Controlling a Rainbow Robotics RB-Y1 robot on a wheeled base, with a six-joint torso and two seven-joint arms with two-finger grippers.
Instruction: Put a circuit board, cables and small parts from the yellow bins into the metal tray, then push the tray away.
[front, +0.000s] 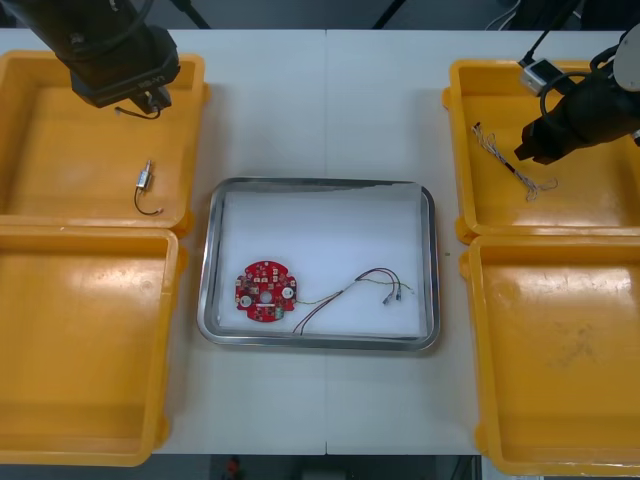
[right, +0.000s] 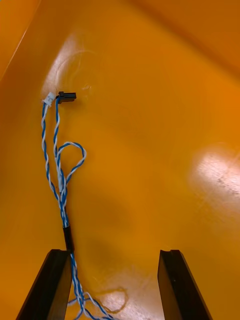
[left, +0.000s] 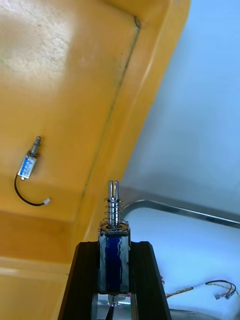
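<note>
Steel, with a blue wrap and a spring on top: that is the small metal part (left: 114, 220) clamped between the jaws of my left gripper (left: 114, 245). Just past it the left wrist view shows the shiny rim of the rectangular metal tray (front: 320, 182). In the front view that arm sits at the upper left, over the upper-left yellow plastic bin (front: 60, 150), with the tray down and to its right. I judge the drop needs a short carry that way.

My right gripper (right: 114, 252), at the upper right, has its jaws wide apart. The twisted blue and white cable (right: 61, 185) runs lengthwise away from them, hugging one finger rather than centred. The front view shows the round red circuit board (front: 266, 291) and the red and yellow cable (front: 350, 288) already in the tray.
</note>
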